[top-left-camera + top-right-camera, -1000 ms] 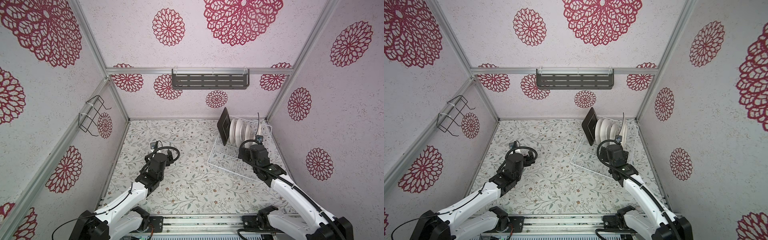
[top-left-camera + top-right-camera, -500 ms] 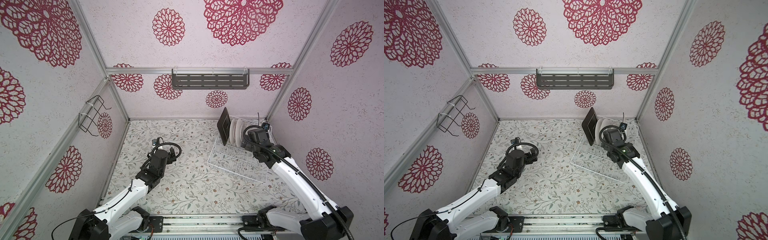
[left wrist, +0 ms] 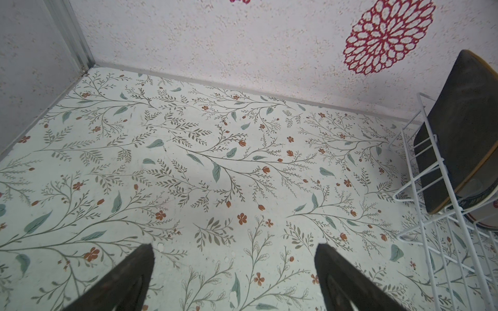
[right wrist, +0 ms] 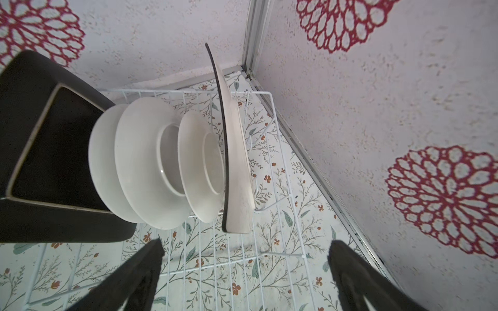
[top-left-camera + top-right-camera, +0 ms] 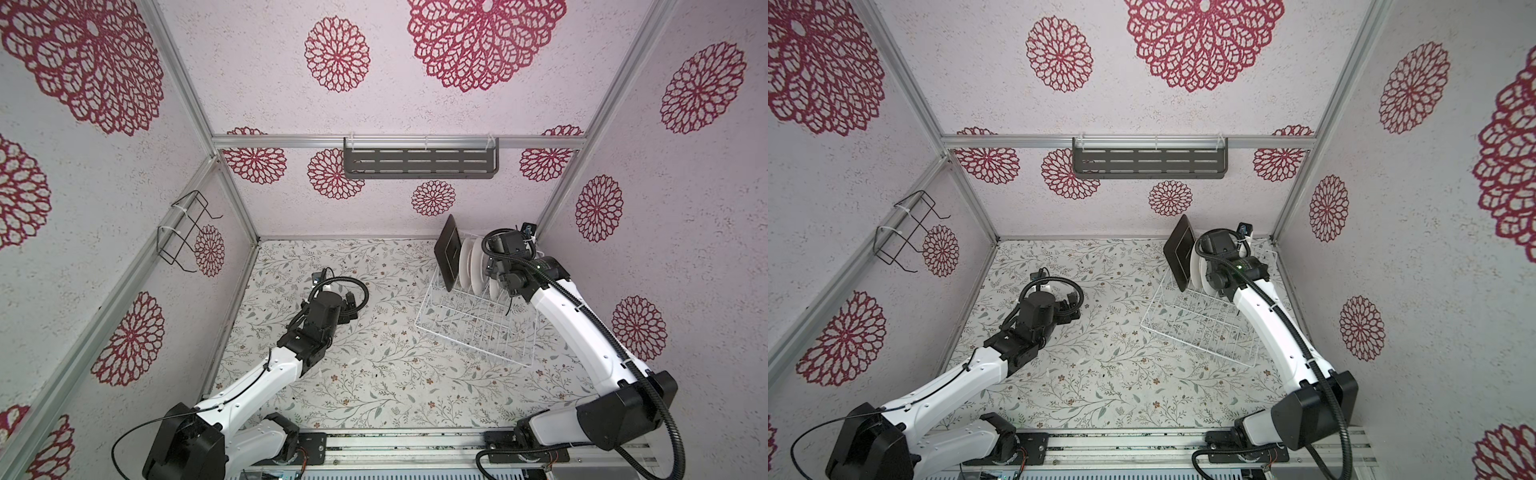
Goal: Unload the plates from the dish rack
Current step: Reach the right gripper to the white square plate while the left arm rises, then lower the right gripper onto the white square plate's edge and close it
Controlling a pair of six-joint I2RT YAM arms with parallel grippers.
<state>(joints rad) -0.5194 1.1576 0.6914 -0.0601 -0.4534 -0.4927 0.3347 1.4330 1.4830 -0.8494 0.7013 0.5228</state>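
Currently nothing unloaded | five plates upright in dish rack, right of frame | right gripper wide open, empty, near them | left gripper wide open, empty

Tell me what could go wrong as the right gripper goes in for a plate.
1. The plates stand packed: closing the open right gripper on the square white plate may nudge the small round plate beside it.
2. The wire dish rack could lift or slide if a plate snags its tines.
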